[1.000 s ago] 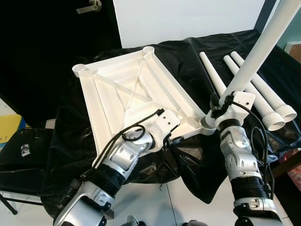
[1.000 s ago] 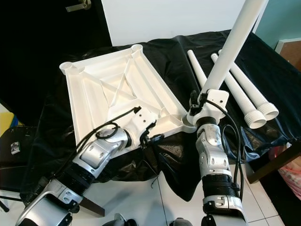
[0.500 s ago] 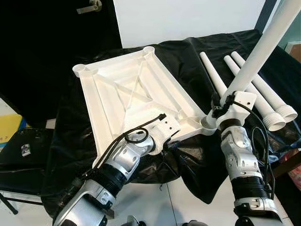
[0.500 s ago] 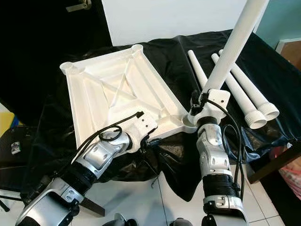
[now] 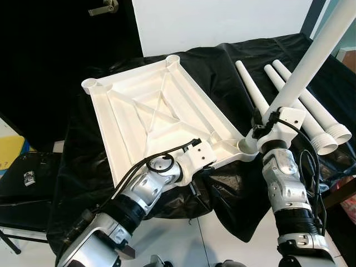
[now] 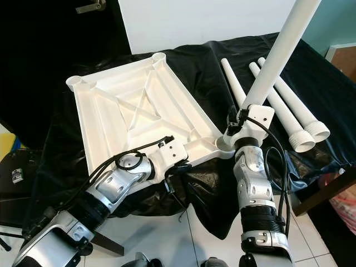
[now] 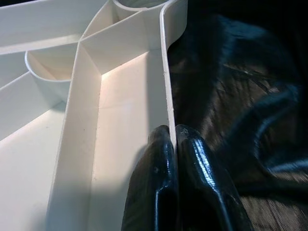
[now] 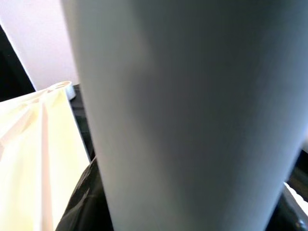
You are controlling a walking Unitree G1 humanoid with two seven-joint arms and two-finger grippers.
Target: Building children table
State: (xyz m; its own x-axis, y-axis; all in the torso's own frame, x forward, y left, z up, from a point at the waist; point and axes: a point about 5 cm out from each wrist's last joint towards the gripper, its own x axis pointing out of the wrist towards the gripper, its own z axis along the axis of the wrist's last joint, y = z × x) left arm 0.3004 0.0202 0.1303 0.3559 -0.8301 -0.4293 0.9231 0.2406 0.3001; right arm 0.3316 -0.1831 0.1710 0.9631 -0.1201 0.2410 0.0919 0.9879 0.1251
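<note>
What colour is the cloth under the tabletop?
Black and glossy. The cloth under the white tabletop shows best in the left eye view.

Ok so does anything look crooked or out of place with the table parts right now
Yes: the table leg held by the right claw leans away from the tabletop rather than standing straight over its corner socket. The tabletop sits skewed on the black cloth, its near edge pinched by the left claw.

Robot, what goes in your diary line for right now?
left tool: pinching tabletop rim | right tool: holding leg over corner socket | spare legs: three on cloth
</note>
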